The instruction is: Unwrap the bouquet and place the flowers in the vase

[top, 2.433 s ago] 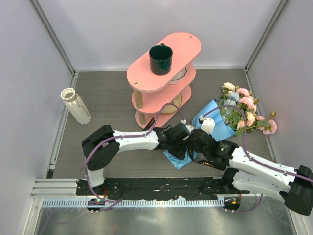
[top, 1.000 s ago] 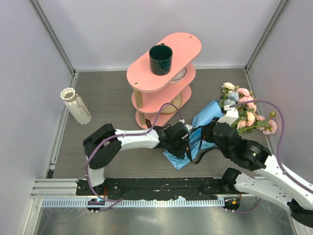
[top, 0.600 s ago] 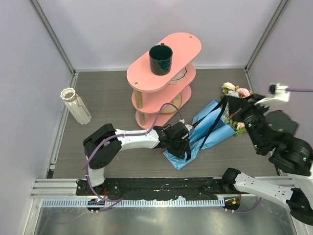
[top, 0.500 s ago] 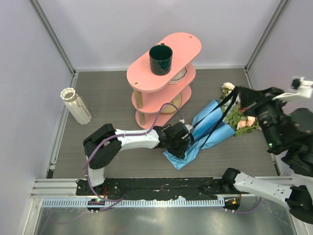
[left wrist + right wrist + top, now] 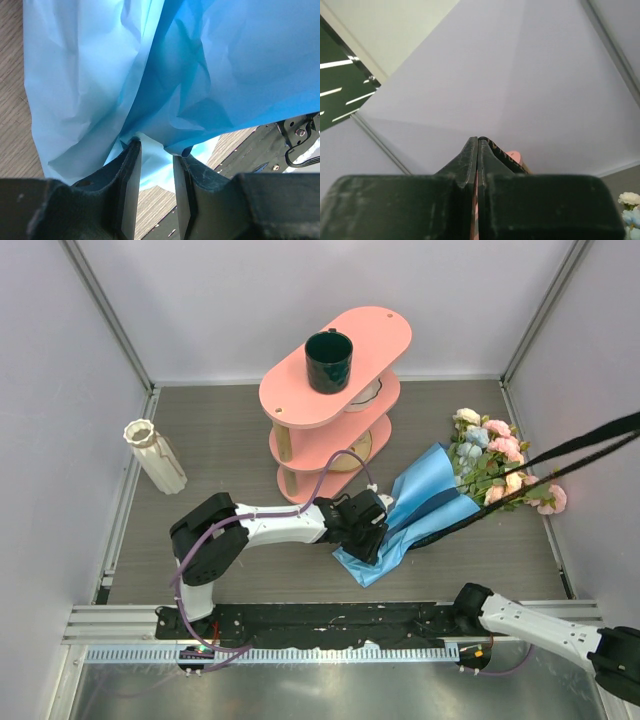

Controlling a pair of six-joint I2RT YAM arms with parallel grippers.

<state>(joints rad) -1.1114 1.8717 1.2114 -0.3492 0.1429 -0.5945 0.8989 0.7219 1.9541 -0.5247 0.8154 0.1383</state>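
step: unwrap phase, ribbon being drawn off the bouquet [image 5: 440, 505]; paper not yet off, no flowers in vase.
ribbon: black ribbon [image 5: 560, 462] runs as two taut strands from the wrap's lower-right edge up and out of the top view at right. Looks untied or nearly so, can't tell if fully free.
L pincer: left pincer [image 5: 156, 165] low at the stem end of the wrap, part open, pads either side of a fold of blue wrapping paper [image 5: 165, 85]. Paper edge sits betw. the fingers; looks like a pin/hold, can't tell how firm.
R pincer: right pincer [image 5: 478, 142] raised high, pointing at the enclosure wall, fingers pressed fully together. A thin dark strip shows at the tips, prob. the ribbon, too small to be sure. Out of frame in top view.
flowers: flowers [image 5: 500, 465] lie on the bench [image 5: 230, 455] at right, heads toward the right wall, stems inside the wrap.
vase: vase [image 5: 152, 455] upright far left, well apart from the bouquet, beyond the pink shelf [image 5: 335, 370] carrying a dark green mug [image 5: 329, 360].
next: get ribbon fully clear and drop it aside, then peel paper open w/ L holding. Stems need freeing before any carry across to the vase.
risk: pull may drag the whole bundle if ribbon snags.
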